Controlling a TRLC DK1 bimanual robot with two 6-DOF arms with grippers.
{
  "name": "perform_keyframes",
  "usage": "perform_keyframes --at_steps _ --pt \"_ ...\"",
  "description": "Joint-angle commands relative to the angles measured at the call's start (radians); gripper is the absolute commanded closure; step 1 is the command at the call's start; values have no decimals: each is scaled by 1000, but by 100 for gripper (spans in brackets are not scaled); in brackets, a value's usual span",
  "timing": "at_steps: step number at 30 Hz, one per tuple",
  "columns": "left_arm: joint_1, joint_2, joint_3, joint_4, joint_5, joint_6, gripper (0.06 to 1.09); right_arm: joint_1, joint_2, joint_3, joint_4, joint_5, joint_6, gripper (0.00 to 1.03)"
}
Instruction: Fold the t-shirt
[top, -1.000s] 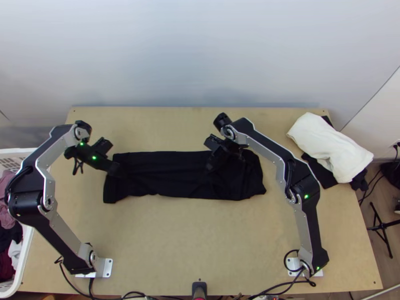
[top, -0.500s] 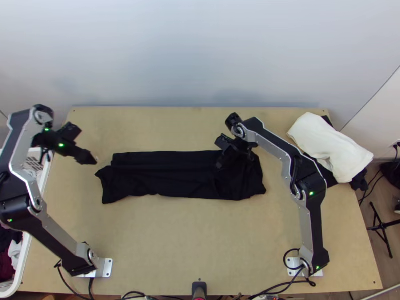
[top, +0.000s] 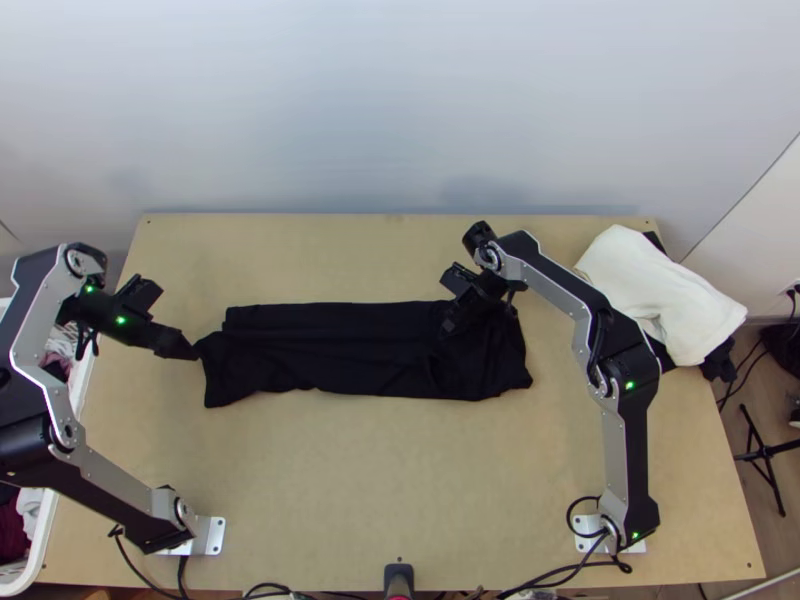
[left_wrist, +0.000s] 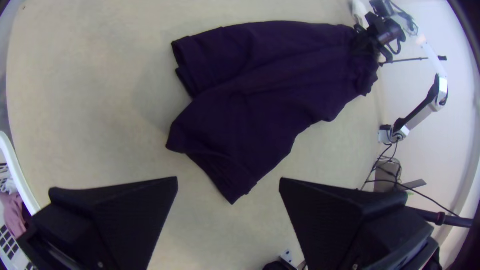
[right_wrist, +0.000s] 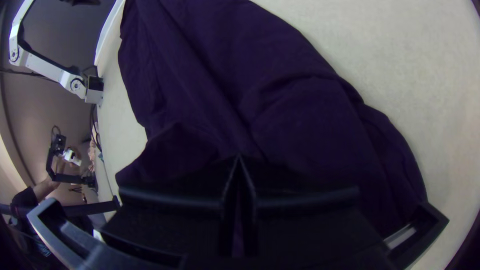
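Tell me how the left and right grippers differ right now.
The left gripper is open, its fingers wide apart; the right gripper is shut, its fingertips together. The left gripper is at the shirt's end nearer the basket, while the right gripper is over the shirt, toward its other end. Both have wide black fingers.

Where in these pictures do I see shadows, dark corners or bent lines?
Top view: soft, faint shadows on the wall; left wrist view: curved table edges, faint shade beside the t-shirt, dark corners; right wrist view: curved edges, dark corners, the black right gripper blending into dark cloth.
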Motion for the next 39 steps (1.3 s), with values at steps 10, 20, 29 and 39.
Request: perform_keyframes --at_steps 10,20,29,39 --pt "22 66 -101 179 100 -178 10 21 -16 10 0 -1 -13 100" --pt "23 121 -136 276 100 -225 10 19 -16 -1 0 -1 -25 100" --pt "-7 135 -155 318 125 -265 10 19 -10 -11 6 -1 -30 100" --pt "-52 152 -161 339 171 -300 10 19 -5 -11 8 -1 -31 100"
